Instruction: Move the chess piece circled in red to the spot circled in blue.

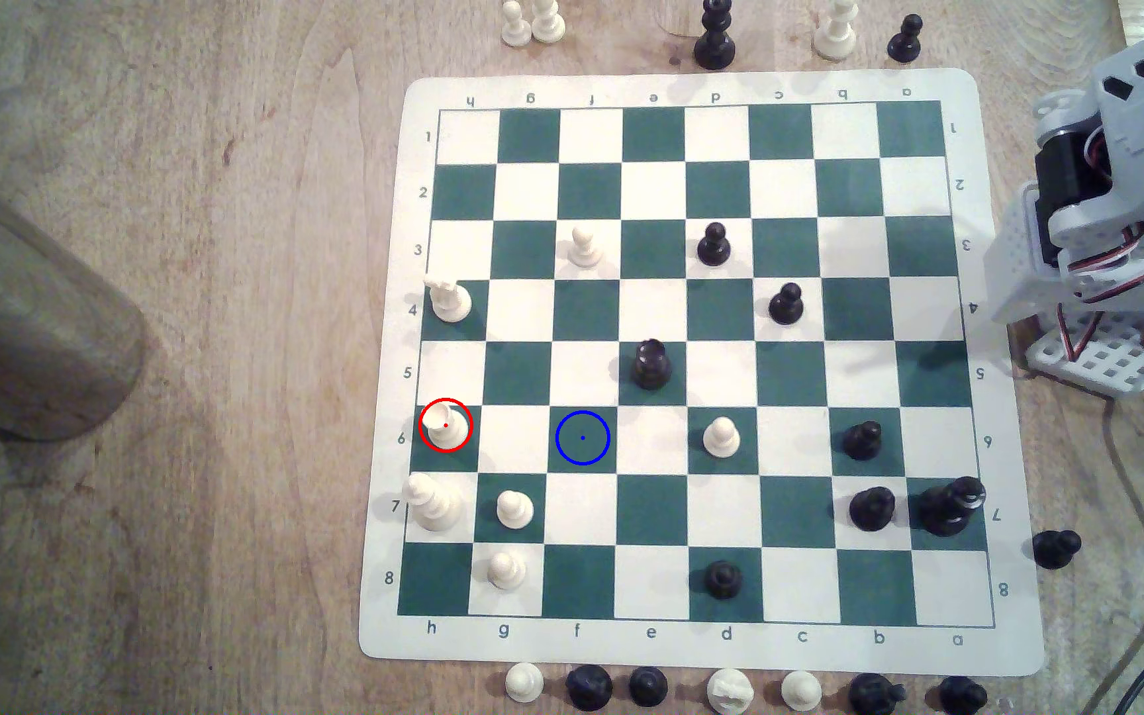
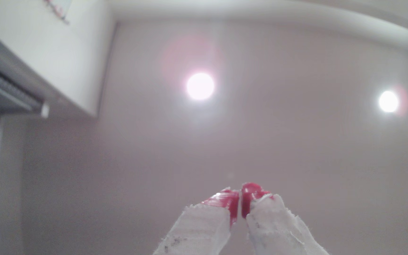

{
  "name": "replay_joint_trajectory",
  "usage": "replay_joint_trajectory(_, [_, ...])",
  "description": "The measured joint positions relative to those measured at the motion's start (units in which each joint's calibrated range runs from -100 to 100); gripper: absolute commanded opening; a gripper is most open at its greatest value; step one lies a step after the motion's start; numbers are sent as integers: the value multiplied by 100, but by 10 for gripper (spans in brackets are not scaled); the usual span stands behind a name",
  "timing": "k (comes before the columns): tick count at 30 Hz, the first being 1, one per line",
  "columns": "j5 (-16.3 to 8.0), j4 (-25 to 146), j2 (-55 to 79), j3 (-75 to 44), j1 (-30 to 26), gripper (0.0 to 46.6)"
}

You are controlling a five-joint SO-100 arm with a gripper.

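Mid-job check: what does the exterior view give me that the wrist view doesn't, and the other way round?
Exterior view: the chess board, the red-ringed cream chess piece at the exterior view's left edge of row 6, and the blue-ringed spot two squares towards the exterior view's right, bare, with a bare white square between. The folded arm sits off the board's right edge.

Wrist view: the pincer, red-tipped, tips nearly together and holding nothing, aimed up at a ceiling with two lights.

Shared: only the arm's own hardware, different parts of it; no board object appears in both.
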Motion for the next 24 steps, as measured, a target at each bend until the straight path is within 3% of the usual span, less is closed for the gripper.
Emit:
replay_joint_trajectory(5, [0, 614, 0, 0, 0, 2])
replay_joint_trajectory(12, [0, 3546, 0, -343, -487, 2])
replay_joint_trajectory(20, [-29, 9347, 34, -2549, -590, 2])
replay_joint_trajectory(24, [-29, 11434, -8, -3434, -450, 2])
